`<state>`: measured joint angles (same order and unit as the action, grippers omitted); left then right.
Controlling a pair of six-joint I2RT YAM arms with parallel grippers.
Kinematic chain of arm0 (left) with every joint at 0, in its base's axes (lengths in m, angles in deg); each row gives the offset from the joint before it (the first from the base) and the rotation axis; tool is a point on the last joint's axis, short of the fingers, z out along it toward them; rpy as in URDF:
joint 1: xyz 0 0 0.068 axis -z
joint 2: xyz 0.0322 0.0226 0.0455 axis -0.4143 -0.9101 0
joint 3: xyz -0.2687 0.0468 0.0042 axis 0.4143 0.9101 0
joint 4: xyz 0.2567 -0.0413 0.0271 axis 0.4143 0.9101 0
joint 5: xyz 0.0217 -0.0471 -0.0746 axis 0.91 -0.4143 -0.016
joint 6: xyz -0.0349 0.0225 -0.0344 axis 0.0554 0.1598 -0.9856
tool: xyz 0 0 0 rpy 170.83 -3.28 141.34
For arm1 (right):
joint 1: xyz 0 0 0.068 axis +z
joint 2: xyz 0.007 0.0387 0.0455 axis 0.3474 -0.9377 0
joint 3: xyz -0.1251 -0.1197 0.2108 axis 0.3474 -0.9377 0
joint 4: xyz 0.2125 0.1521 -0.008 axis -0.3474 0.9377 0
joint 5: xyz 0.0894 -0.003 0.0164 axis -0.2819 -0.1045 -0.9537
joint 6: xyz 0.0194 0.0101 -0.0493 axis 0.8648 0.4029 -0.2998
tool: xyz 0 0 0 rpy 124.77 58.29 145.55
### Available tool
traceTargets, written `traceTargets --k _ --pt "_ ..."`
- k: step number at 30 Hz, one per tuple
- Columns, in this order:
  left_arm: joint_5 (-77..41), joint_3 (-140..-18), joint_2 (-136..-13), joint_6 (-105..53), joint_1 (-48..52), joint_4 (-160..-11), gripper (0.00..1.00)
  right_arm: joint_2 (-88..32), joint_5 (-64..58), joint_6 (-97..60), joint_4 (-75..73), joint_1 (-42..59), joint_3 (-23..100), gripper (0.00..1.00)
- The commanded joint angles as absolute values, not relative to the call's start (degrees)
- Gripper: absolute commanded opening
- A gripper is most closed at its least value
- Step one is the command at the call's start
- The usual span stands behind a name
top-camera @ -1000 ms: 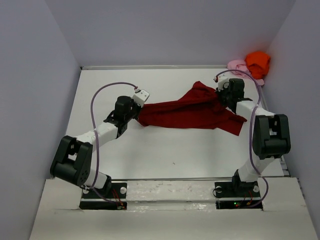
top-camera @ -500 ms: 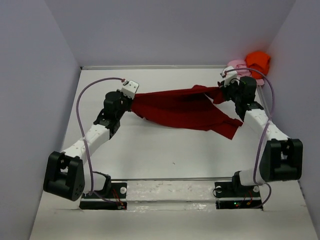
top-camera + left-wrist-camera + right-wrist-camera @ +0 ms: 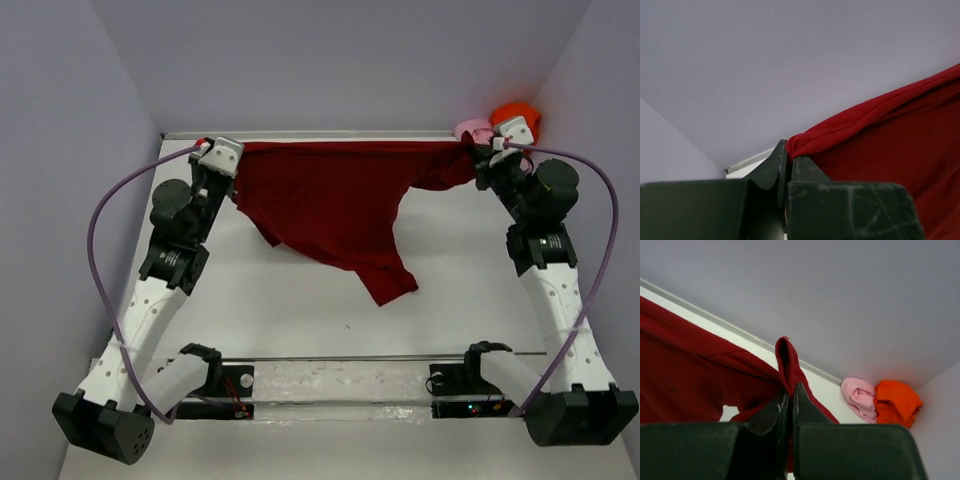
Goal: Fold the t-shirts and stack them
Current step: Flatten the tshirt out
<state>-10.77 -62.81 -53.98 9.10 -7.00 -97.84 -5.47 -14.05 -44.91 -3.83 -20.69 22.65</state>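
The large dark red t-shirt hangs in the air, stretched across the far side of the table between my two grippers. My left gripper is shut on its left corner, which shows as a red fold in the left wrist view. My right gripper is shut on its right corner, a pinched red fold in the right wrist view. The shirt's lower end droops toward the table. The orange t-shirt and pale pink t-shirt lie bunched in the far right corner, also in the right wrist view.
The white table is walled by grey panels on the left, back and right. Purple cables loop from both arms. The arm bases sit on a rail at the near edge.
Both arms have lifted and moved apart toward the far corners, pulling the dark red shirt off the table and spreading it wide so that it hangs between them.
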Motion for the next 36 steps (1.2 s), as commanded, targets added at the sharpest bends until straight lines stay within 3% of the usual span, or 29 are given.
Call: traceTargets --k 1,18,23,26,36 --pt "-2.0 -65.8 -47.1 11.6 -10.3 -97.0 0.0 1.0 -6.0 -44.9 1.6 -23.7 29.1 0.0" --pt "-9.0 -77.7 -29.9 3.7 -10.3 -77.0 0.0 16.0 -5.7 -38.4 24.4 -23.7 48.9 0.0" --pt "-4.4 -78.0 -37.0 4.5 -10.3 -82.4 0.0 6.2 -2.6 -37.2 22.9 -23.7 52.9 0.0" --pt "-3.7 -75.5 -43.7 5.2 -10.4 -88.9 0.0 -6.0 -1.6 -36.1 17.2 -23.7 51.8 0.0" --pt "-8.3 -59.2 -63.1 10.6 -13.3 -108.7 0.0 -29.7 -4.3 -41.0 6.1 -23.7 43.6 0.0"
